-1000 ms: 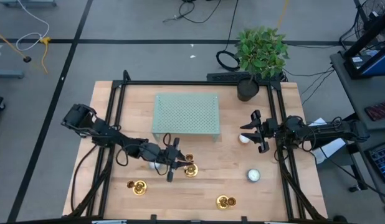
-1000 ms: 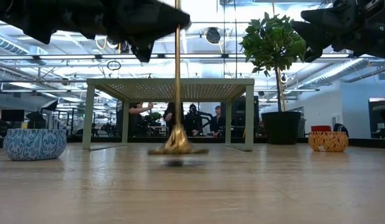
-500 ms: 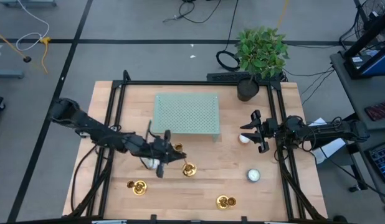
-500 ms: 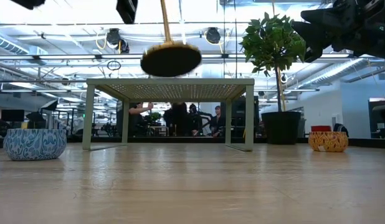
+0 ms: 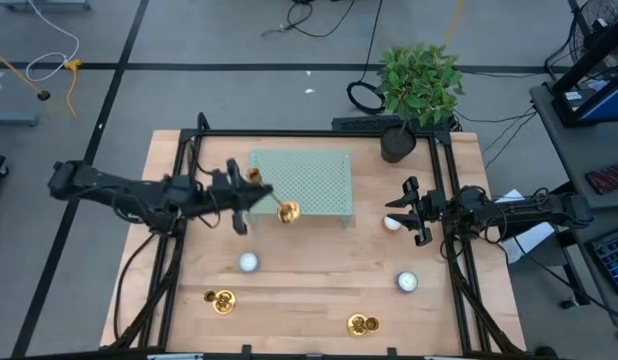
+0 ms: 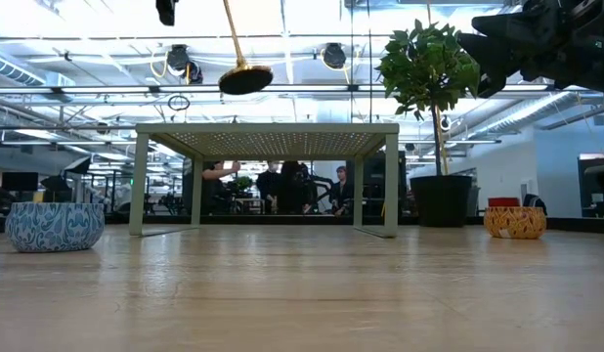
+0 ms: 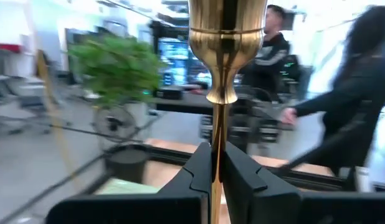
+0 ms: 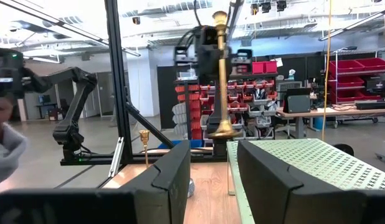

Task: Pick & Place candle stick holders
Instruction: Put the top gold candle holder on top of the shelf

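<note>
Reference landmark: the perforated green stand (image 5: 298,187), located toward the far side of the wooden table (image 5: 319,290).

Left gripper (image 5: 241,196): positioned above the table at the stand's left edge. Its fingers (image 7: 199,171) are clamped on the thin stem of one gold candlestick (image 5: 274,200), which is raised clear of the table surface. In the high view the candlestick lies tilted, with its cup near the stand's left edge and its flared base over the stand's front portion. In the low view the base (image 6: 245,78) hangs above the level of the stand's top, not touching it. The left wrist view shows the stem passing between the two dark fingers with the cup (image 7: 227,31) beyond them.

Right gripper (image 5: 410,211): stationed to the right of the stand, apart from it. Its fingers (image 8: 174,171) stand spread with a clear gap between them and hold nothing.

Remaining candlesticks (both upright on the table, well in front of the stand):
- Second candlestick (image 5: 222,300), toward the front-left of the stand.
- Third candlestick (image 5: 362,324), toward the front-right of the stand, nearest the table's front edge.

Other items:
- Blue patterned bowl (image 5: 249,263), in front of the stand's left half.
- Second bowl (image 5: 406,282), front-right of the stand.
- Small bowl (image 5: 392,223), just right of the stand, beside the right gripper.
- Potted plant (image 5: 417,90), behind the stand's right corner.

Persons are visible in the room behind the table (low and left wrist views).
</note>
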Robot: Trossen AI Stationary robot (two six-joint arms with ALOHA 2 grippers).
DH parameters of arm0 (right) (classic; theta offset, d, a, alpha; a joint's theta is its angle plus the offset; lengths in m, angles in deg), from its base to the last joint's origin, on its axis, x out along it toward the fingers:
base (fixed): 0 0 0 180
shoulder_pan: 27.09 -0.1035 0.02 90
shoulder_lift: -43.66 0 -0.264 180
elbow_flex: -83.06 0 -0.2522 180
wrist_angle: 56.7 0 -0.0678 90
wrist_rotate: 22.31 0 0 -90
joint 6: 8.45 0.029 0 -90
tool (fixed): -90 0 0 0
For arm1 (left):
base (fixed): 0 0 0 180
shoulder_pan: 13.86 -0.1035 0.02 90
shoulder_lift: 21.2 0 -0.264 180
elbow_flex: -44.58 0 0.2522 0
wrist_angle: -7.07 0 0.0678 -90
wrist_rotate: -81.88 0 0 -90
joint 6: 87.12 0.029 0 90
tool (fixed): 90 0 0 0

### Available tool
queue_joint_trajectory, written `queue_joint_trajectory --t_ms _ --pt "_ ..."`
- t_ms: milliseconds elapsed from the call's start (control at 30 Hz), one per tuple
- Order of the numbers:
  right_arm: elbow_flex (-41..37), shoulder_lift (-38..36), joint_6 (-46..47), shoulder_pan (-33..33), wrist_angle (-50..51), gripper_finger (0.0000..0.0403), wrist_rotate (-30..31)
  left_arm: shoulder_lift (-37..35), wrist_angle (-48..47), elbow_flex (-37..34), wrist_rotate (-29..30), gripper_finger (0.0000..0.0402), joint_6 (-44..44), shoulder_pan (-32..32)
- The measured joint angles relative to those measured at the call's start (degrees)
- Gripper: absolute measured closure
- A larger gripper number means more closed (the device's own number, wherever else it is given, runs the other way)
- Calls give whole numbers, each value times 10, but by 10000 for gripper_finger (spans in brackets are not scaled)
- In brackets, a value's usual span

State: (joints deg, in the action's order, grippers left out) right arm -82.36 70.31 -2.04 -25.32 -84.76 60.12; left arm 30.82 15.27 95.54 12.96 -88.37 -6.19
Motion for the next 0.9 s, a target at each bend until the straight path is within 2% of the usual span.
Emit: queue_joint_trajectory --t_ms 267,500,667,900 --pt "0 0 0 0 0 275 0 -45 -79 0 27 386 8 -137" --pt "0 0 0 0 0 275 0 -33 -133 0 -3 386 -20 -240" --pt "0 0 -2 0 0 275 0 -21 -135 0 -35 384 -38 -281" --pt "0 0 -11 0 0 275 0 -20 -135 0 -49 376 -26 -296"
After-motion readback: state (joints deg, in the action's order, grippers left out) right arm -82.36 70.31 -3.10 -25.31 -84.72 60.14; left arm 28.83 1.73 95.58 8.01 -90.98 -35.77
